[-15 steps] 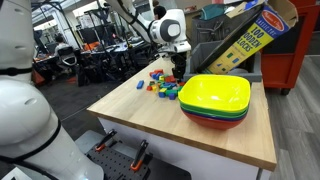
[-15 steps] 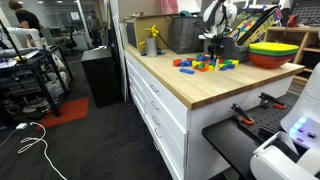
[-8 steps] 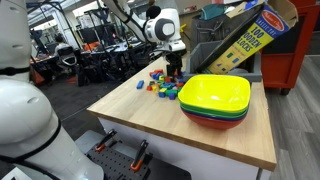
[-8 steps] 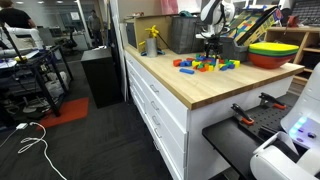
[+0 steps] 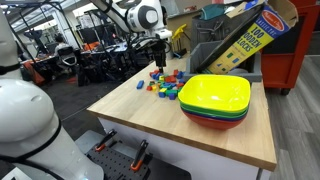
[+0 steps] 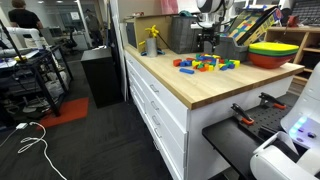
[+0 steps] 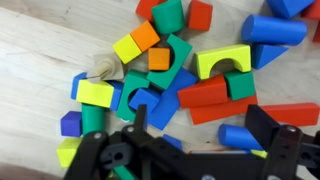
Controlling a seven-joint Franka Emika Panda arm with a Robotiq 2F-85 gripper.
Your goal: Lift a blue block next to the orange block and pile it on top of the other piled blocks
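Note:
Small toy blocks (image 7: 185, 75) in red, blue, yellow, green and orange lie in a loose pile on the wooden table (image 5: 150, 115). In the wrist view an orange block (image 7: 159, 59) sits mid-pile, with a slanted blue block (image 7: 178, 97) just below it. A blue cylinder (image 7: 240, 137) lies near one fingertip. My gripper (image 7: 180, 150) hangs open above the pile and holds nothing. Both exterior views show the gripper (image 5: 160, 52) (image 6: 208, 40) raised clear above the blocks (image 5: 165, 85) (image 6: 205, 65).
Stacked yellow, green and red bowls (image 5: 215, 100) (image 6: 275, 50) stand beside the pile. A tilted cardboard block box (image 5: 245, 40) leans behind them. A yellow object (image 6: 151, 40) stands at the table's far end. Bare wood (image 5: 135, 120) runs to the front edge.
The jaws have opened wide. The gripper has risen off the pile and moved away from the bowls. The blocks lie as before.

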